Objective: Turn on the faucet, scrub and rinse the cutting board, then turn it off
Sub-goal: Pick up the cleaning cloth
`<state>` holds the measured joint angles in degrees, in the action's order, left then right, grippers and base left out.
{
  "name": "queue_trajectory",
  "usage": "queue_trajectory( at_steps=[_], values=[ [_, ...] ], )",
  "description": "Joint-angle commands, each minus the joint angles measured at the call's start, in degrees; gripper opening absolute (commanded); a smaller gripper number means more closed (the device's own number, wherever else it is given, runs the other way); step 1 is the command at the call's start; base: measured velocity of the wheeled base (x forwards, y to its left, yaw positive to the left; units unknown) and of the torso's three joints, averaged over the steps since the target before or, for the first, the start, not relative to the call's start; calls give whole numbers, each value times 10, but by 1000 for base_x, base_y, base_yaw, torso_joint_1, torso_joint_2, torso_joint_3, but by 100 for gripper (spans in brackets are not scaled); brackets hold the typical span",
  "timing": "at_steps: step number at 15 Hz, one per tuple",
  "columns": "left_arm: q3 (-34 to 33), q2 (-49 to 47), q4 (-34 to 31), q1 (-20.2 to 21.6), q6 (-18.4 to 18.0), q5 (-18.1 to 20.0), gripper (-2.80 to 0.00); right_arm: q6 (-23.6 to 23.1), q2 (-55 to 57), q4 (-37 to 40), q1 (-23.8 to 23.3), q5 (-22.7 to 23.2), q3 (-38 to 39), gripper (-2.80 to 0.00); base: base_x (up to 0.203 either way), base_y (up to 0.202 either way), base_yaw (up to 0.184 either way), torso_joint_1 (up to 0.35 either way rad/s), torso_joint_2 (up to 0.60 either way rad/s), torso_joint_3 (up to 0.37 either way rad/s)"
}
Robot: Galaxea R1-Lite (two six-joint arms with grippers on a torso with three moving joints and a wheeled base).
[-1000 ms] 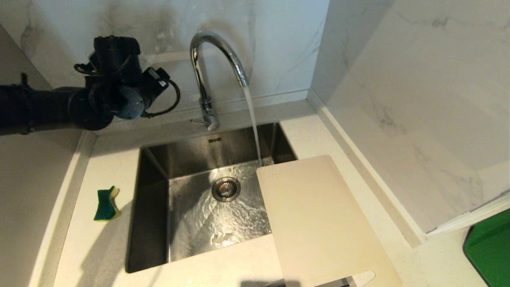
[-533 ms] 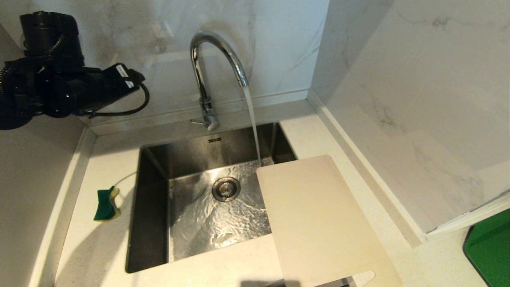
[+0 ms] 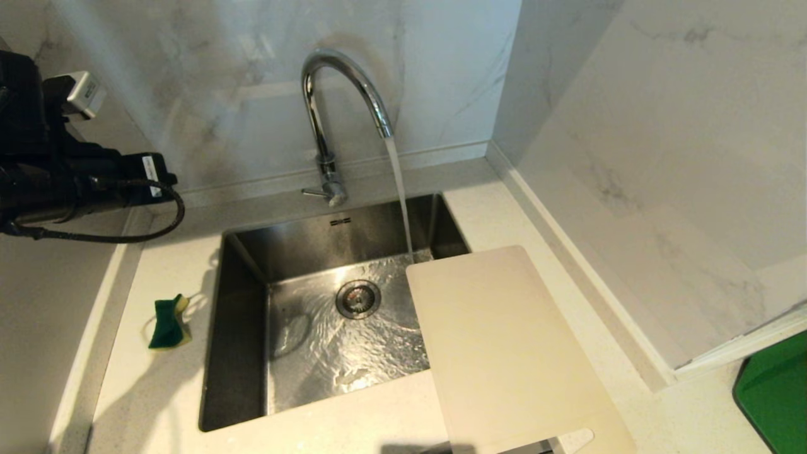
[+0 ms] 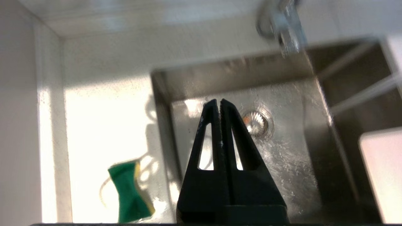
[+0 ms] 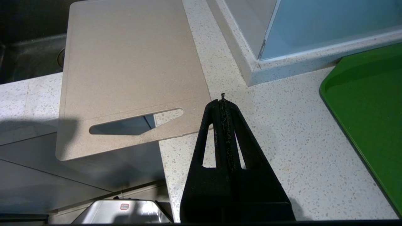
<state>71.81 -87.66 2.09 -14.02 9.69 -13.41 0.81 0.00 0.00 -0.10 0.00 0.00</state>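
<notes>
— Marble walls and a pale speckled counter (image 3: pixel 353 429) hem in the steel sink (image 3: pixel 239 296), don't they? What is running?

— Yes. My view from the head shows the faucet (image 3: pixel 343 82) at the far edge of the sink, its spout curving to the right, and a stream of water (image 3: pixel 400 195) falling from it into the basin. The water lands just beyond the far edge of the cutting board (image 3: pixel 504 347) and ripples around the drain (image 3: pixel 357 298).

— Where does the board lie?

— Flat, on the right, its far left corner jutting over the sink and its near end with the handle slot (image 5: pixel 135 124) overhanging the counter's front edge.

— And your pincers?

— My left gripper (image 4: pixel 219 105) is clenched on nothing, fingers pressed together, held up in the air at the far left above the counter. From its wrist I look over the sink floor, though the faucet's base is blurred there. My right gripper (image 5: pixel 222 102) is also clenched and empty, hanging over the counter just beside the board's near right corner.

— Anything else?

— A green and yellow sponge (image 3: pixel 169 323) rests on the counter left of the sink, and a green tray (image 3: pixel 775 397) sits at the right edge.
</notes>
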Motion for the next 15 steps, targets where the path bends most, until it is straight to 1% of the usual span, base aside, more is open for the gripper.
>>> queue_trajectory(
  at_steps=[1,5,9,14,15],
  values=[
    [-32,10,-8,2,-1,5,-280,0,0,-1,0,0,0,-280,0,0,0,0,0,0],
    [-79,31,-9,5,-3,9,-280,0,0,0,0,0,0,-280,0,0,0,0,0,0],
    [-124,33,4,-6,-3,19,-280,0,0,0,0,0,0,-280,0,0,0,0,0,0],
    [-145,15,15,-5,0,21,-280,0,0,0,0,0,1,-280,0,0,0,0,0,0],
    [-152,14,15,-5,0,26,-280,0,0,-1,0,0,0,-280,0,0,0,0,0,0]
  ],
)
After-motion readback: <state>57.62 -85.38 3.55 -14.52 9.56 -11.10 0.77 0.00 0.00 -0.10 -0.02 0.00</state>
